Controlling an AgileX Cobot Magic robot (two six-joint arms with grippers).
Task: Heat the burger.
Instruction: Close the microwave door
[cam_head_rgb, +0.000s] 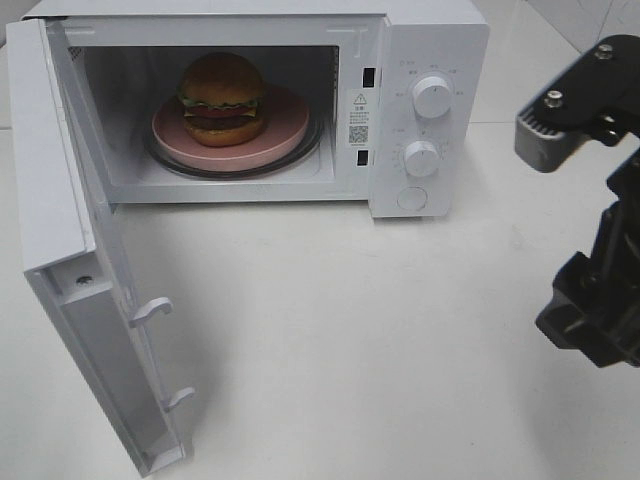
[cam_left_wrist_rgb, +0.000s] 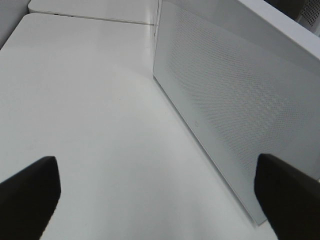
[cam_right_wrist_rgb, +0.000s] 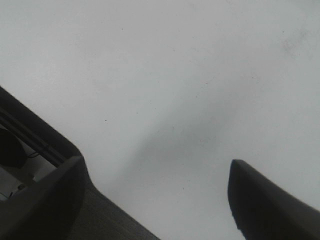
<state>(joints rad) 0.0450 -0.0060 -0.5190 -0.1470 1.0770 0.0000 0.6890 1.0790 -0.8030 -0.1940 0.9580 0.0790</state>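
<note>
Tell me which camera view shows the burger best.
The exterior high view: the burger sits in full sight on the pink plate inside the open microwave. Neither wrist view shows it at all.

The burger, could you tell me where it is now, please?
In the exterior high view the burger sits on the pink plate inside the open microwave, upper left, left of its control panel.

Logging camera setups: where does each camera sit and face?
Exterior high: above, looking down into the open microwave at the burger; right arm shows.
Left wrist: left arm, facing the door, outer side; open jaws show.
Right wrist: right arm, facing the table; open jaws show.
Shared: the door, in exterior high and left wrist.
</note>
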